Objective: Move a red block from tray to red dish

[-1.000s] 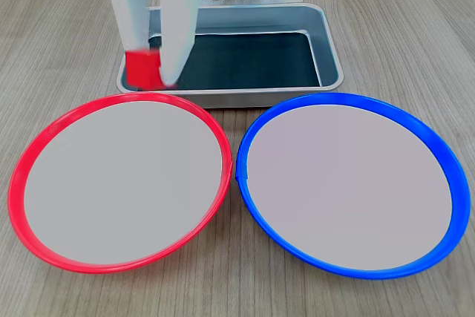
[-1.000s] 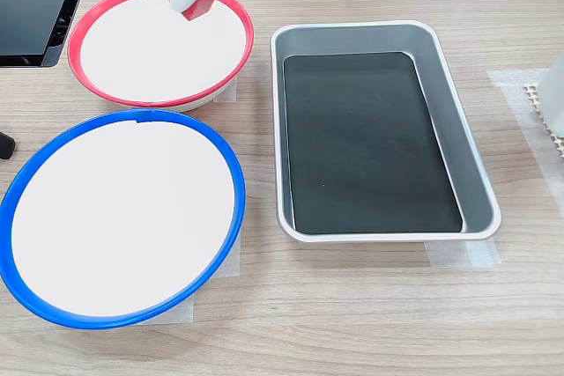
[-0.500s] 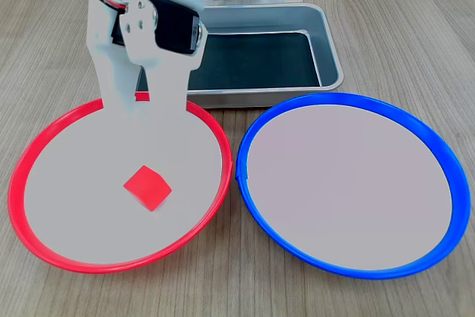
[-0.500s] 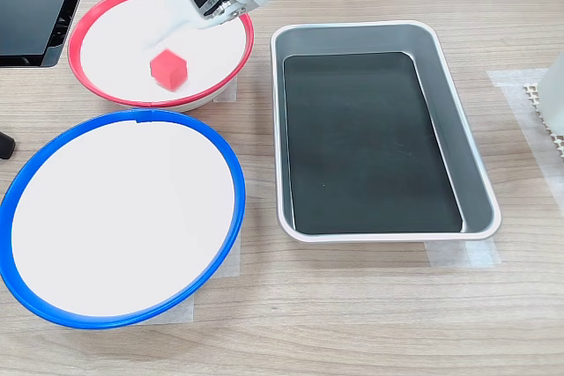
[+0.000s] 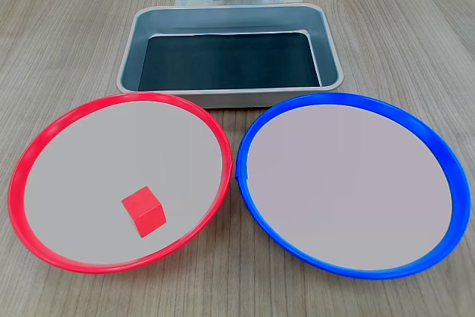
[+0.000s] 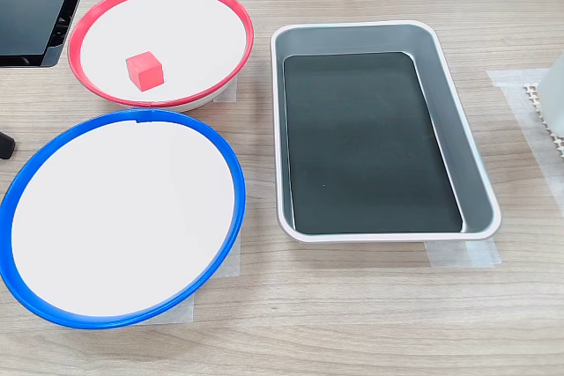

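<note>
Red block [image 5: 143, 211] in red dish [image 5: 44, 136]

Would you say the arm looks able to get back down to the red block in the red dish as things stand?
Probably yes: the red block lies alone and uncovered on the red dish, nothing above or beside it. The end effector itself is barely in view, so its exact position is unclear.

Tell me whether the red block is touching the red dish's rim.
Apart. In both exterior views the red block sits on the pale centre, with bare surface between it and the red dish rim.
</note>
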Robot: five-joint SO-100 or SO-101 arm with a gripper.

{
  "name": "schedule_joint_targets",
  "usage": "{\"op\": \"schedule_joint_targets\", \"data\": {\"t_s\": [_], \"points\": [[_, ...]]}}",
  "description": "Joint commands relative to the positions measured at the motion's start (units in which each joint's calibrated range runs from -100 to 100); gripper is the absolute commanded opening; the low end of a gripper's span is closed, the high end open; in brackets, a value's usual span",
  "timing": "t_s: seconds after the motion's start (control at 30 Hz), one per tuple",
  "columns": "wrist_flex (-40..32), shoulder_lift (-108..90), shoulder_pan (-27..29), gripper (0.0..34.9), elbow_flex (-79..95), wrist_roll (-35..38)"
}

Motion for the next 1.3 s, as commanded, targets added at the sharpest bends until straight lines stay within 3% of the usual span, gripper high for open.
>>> {"op": "schedule_joint_targets", "data": {"t_s": [0.0,0.07,0.17,0.43,0.8,1.27], "points": [[-1.9,-12.7,-2.0,0.0,9.7,-8.1],[1.5,-20.1,-3.8,0.0,15.9,-9.0],[12.9,-33.7,-5.8,0.0,25.8,-8.4],[32.7,-66.3,-5.2,0.0,49.3,-6.5],[46.5,-73.4,-2.2,0.0,52.6,-7.5],[46.8,-73.4,-1.2,0.4,52.6,-10.4]]}}
